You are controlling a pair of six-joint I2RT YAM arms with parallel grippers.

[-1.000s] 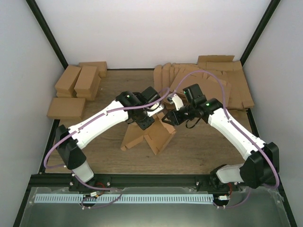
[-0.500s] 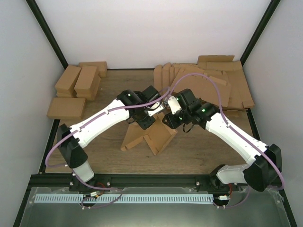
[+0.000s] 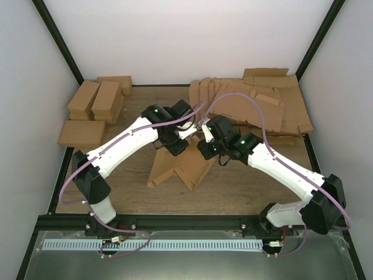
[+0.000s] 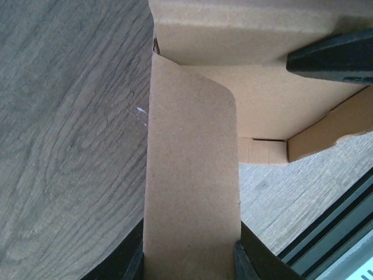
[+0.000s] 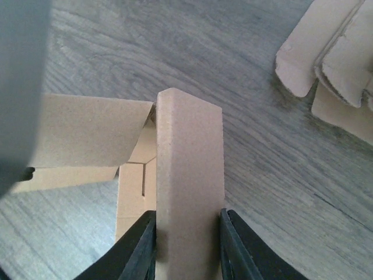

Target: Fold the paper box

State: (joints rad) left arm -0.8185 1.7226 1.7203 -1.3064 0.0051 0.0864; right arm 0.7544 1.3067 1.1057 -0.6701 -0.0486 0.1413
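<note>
The paper box (image 3: 175, 169) stands half-folded in the middle of the wooden table, its brown walls and flaps raised. My left gripper (image 3: 176, 146) reaches down onto its far left part. In the left wrist view this gripper (image 4: 189, 263) is shut on a rounded flap (image 4: 192, 175) of the paper box, which fills the gap between the fingers. My right gripper (image 3: 204, 149) meets the box from the right. In the right wrist view the right gripper (image 5: 188, 248) is shut on a folded wall (image 5: 189, 163) of the paper box, both fingers against its sides.
Narrow brick-shaped cardboard boxes (image 3: 96, 98) are piled at the back left, with a flat one (image 3: 81, 133) in front of them. A fanned stack of flat cardboard sheets (image 3: 256, 105) fills the back right; their flaps (image 5: 332, 58) show beside my right gripper. A black rail (image 3: 192, 219) runs along the near edge.
My right arm has swung left onto the box and its jaws have closed on the folded wall. The left arm and the box shifted slightly left.
</note>
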